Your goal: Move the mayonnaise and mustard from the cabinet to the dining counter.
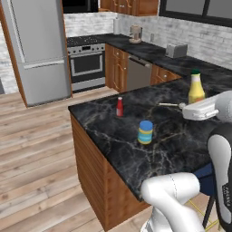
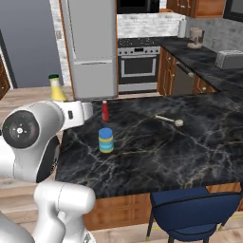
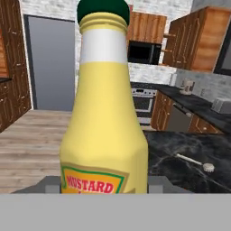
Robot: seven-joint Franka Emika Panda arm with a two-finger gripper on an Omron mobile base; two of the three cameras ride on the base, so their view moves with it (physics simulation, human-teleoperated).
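You've got the slim yellow plastic mustard bottle with dark green cap (image 3: 103,117) pinched low in the gripper (image 3: 104,182), centre frame: light, rigid, slick, top-heavy, so keep that low label-height hold.

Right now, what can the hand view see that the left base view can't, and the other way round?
Hand view alone: the word MUSTARD on the mustard's label and a grey door.

Left base view alone: the mayonnaise and a red bottle standing on the dining counter, plus the fridge.

Both: the mustard, the counter, a spoon and the stove.
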